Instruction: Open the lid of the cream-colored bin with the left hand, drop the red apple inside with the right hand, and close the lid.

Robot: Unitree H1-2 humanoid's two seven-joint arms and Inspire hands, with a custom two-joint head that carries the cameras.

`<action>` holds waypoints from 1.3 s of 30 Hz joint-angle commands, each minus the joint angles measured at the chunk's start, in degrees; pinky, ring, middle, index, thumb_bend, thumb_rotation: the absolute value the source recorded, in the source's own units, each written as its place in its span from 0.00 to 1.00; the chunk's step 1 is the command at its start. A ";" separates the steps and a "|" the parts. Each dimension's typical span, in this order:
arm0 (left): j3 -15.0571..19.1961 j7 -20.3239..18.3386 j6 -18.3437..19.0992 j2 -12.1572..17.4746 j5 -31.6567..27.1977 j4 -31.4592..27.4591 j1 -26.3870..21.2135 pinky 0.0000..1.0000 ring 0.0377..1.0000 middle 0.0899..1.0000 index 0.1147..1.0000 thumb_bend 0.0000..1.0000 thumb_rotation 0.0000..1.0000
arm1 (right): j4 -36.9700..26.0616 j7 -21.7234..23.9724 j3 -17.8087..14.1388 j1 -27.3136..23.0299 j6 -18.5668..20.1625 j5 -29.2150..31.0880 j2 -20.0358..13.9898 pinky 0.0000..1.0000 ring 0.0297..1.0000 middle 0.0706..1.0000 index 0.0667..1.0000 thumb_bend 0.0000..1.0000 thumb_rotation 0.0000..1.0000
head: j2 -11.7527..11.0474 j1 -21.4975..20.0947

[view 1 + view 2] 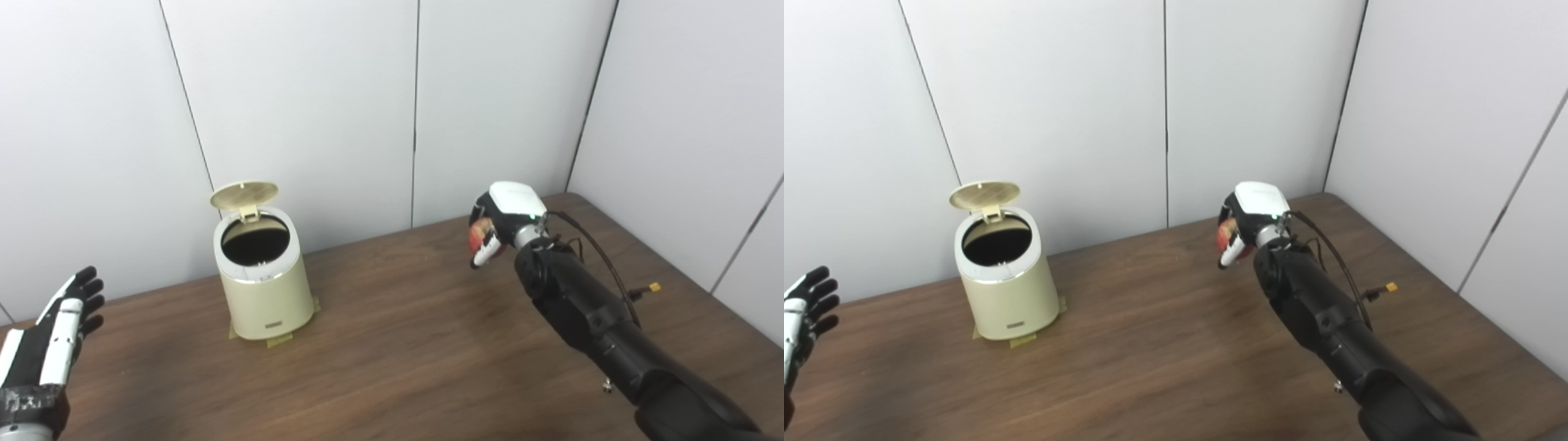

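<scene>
- Cream-colored bin (pixel 264 285) stands upright on the wooden worktop (pixel 392 343), close to the white wall panels behind it; taken here as the landmark.
- Lid (pixel 244 195) is raised, hinged at the bin's rear edge and tilted back toward the wall; the dark interior is exposed.
- Yellowish tape tabs (pixel 278 340) show at the bin's base, against the worktop.
- Red apple (pixel 479 236) is well to the right of the bin, held above the worktop — not touching it.
- Right robot hand (pixel 499 223) is closed around the apple, fingers (pixel 488 250) wrapped over its front; only part of the red skin shows between them.
- The apple sits roughly level with the bin's opening, well apart from it.
- Left robot hand (pixel 64 318) is well to the left of the bin, nearer the camera, fingers extended and spread, holding nothing and apart from the bin.
- A dark cable with a yellow connector (pixel 655 286) trails from the right arm, far right of the bin.
- View difference: the left eye view shows the left robot hand with its wrist — the right eye view catches only its fingers and part of the hand at the picture's edge.
</scene>
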 commanded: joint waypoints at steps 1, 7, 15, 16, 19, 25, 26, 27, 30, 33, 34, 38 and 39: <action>-0.26 0.05 -0.48 0.23 -0.19 -2.19 -2.54 0.95 0.95 0.94 0.96 0.24 1.00 | -5.10 -0.79 -0.38 -3.58 -1.28 0.02 -0.10 0.45 0.38 0.49 0.46 0.52 0.00 | 0.06 0.55; -0.66 0.43 -1.40 0.01 0.32 -2.86 -1.01 0.95 0.95 0.95 0.98 0.20 1.00 | -13.73 0.91 1.68 -4.94 -4.22 -0.38 2.09 0.41 0.39 0.48 0.45 0.52 0.00 | 0.37 2.89; -0.64 0.97 -3.17 -0.63 0.53 -4.07 2.90 0.95 0.94 0.94 0.98 0.24 1.00 | -21.64 3.11 2.91 -4.93 -3.89 -1.60 7.49 0.34 0.35 0.46 0.47 0.52 0.00 | 0.02 7.52; -0.58 1.31 -3.13 -0.94 0.66 -3.78 3.27 0.95 0.95 0.94 0.98 0.26 1.00 | -22.24 3.68 3.04 -4.78 -3.41 -1.72 8.40 0.34 0.35 0.46 0.47 0.52 0.00 | 0.00 8.76; -0.92 2.10 -3.60 -1.67 1.37 -3.57 4.49 0.90 0.92 0.92 0.96 0.30 0.99 | -22.57 3.90 3.35 -4.41 -4.31 -1.89 10.26 0.37 0.36 0.47 0.47 0.52 0.00 | -0.14 11.86; -1.99 2.39 -5.47 -3.08 2.38 -2.94 7.02 0.92 0.91 0.91 0.95 0.33 0.92 | -20.13 3.08 3.58 -5.12 -7.12 -0.14 13.91 0.38 0.38 0.47 0.46 0.52 0.00 | -0.44 16.50; -2.35 2.55 -5.70 -3.30 2.88 -2.80 7.37 0.91 0.91 0.91 0.94 0.35 0.92 | -19.98 3.13 3.52 -5.27 -7.28 0.08 14.33 0.38 0.38 0.47 0.46 0.52 0.00 | -0.44 17.09; -2.63 2.71 -5.82 -3.66 3.22 -2.76 7.68 0.91 0.91 0.90 0.94 0.37 0.92 | -19.89 3.26 3.49 -5.39 -7.38 0.25 14.57 0.39 0.38 0.47 0.46 0.52 0.00 | -0.48 17.85; -3.50 3.30 -5.94 -4.41 4.65 -3.04 8.56 0.90 0.91 0.89 0.93 0.38 0.93 | -19.12 2.57 4.02 -5.91 -9.01 0.32 15.27 0.37 0.37 0.47 0.46 0.52 0.00 | -0.77 19.48; -3.44 4.20 -6.27 -5.63 4.82 -3.16 9.30 0.90 0.89 0.88 0.92 0.39 0.92 | -17.81 1.42 4.49 -5.95 -11.24 0.44 16.01 0.34 0.36 0.45 0.47 0.52 0.00 | -1.08 21.67; -3.33 4.44 -6.36 -6.01 4.80 -3.25 9.58 0.91 0.89 0.89 0.92 0.39 0.92 | -17.19 0.96 4.60 -5.96 -11.86 0.45 16.37 0.33 0.36 0.44 0.48 0.52 0.00 | -1.28 22.61; -3.16 5.20 -7.15 -6.74 5.53 -3.49 10.74 0.91 0.89 0.88 0.92 0.40 0.93 | -14.61 -0.31 4.80 -6.67 -13.43 0.71 17.68 0.35 0.35 0.45 0.48 0.52 0.00 | -1.54 24.24; -3.11 5.48 -7.02 -6.99 5.80 -3.64 10.92 0.91 0.89 0.88 0.92 0.41 0.93 | -13.90 -0.52 4.85 -7.01 -13.70 0.71 17.98 0.35 0.36 0.45 0.48 0.52 0.00 | -1.58 24.34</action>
